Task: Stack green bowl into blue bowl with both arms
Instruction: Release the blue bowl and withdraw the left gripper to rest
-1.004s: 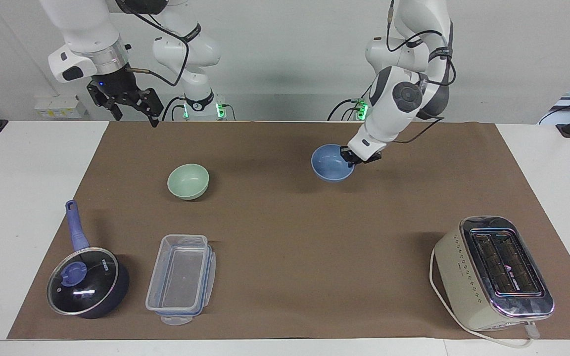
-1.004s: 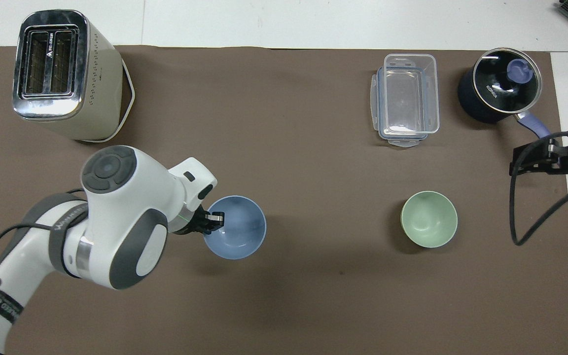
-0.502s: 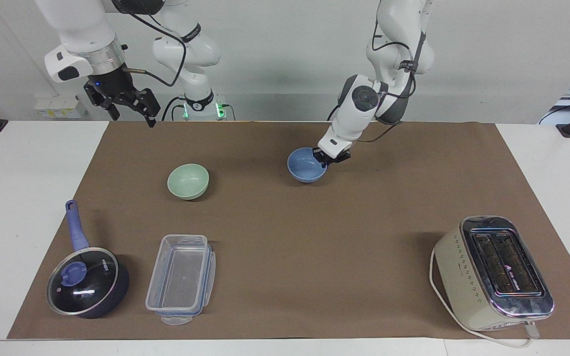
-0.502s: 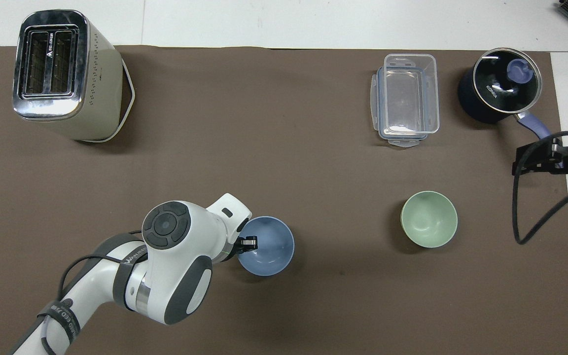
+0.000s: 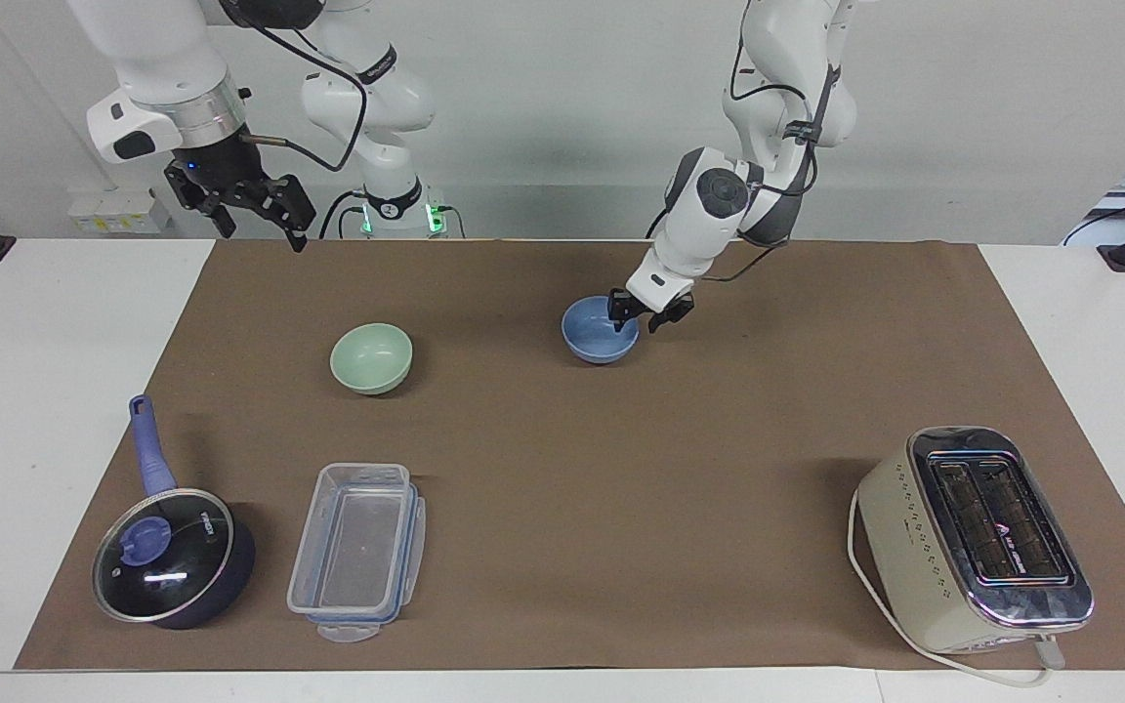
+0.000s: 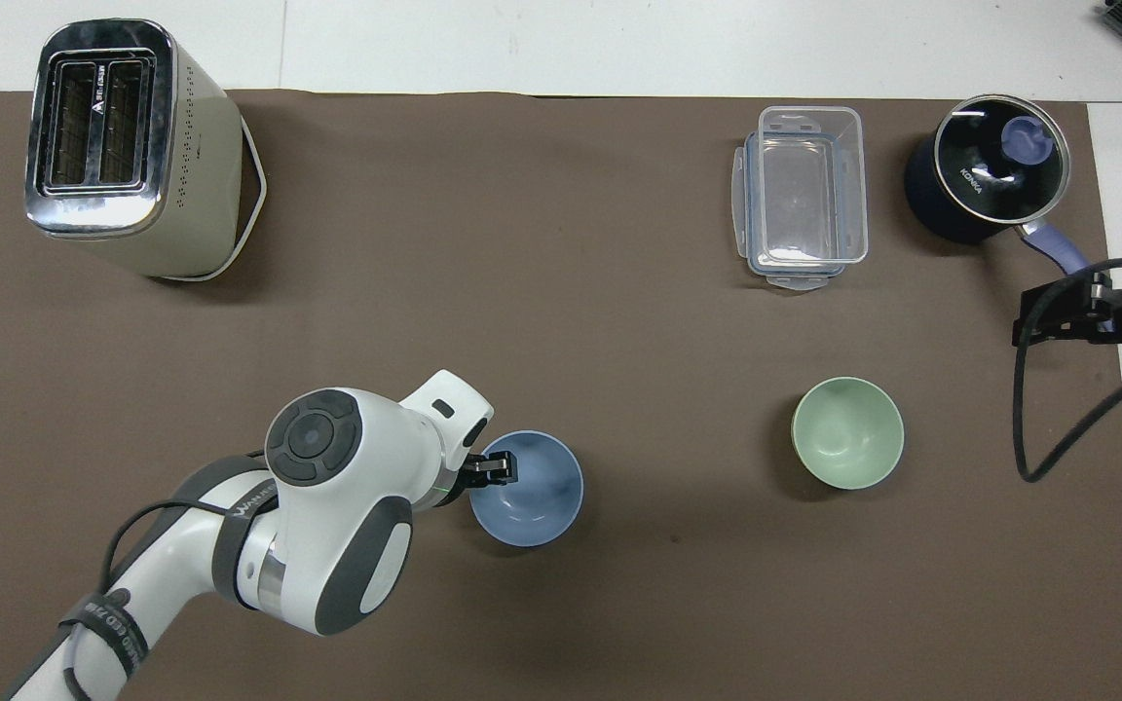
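Observation:
The blue bowl (image 5: pixel 598 334) (image 6: pixel 528 490) sits upright on the brown mat near the middle of the table. My left gripper (image 5: pixel 644 314) (image 6: pixel 483 472) is open at the bowl's rim on the side toward the left arm's end, with one finger inside the bowl and one outside. The green bowl (image 5: pixel 371 357) (image 6: pixel 847 432) stands alone on the mat toward the right arm's end, empty. My right gripper (image 5: pixel 263 217) (image 6: pixel 1092 313) is open and empty, waiting high over the mat's edge at the right arm's end.
A clear plastic container (image 5: pixel 357 549) (image 6: pixel 802 195) and a dark blue lidded saucepan (image 5: pixel 172 557) (image 6: pixel 988 180) lie farther from the robots than the green bowl. A cream toaster (image 5: pixel 975 539) (image 6: pixel 128 146) stands far from the robots at the left arm's end.
My left gripper carried the blue bowl toward the green bowl, lowered it onto the mat and opened its fingers. The right arm barely moved.

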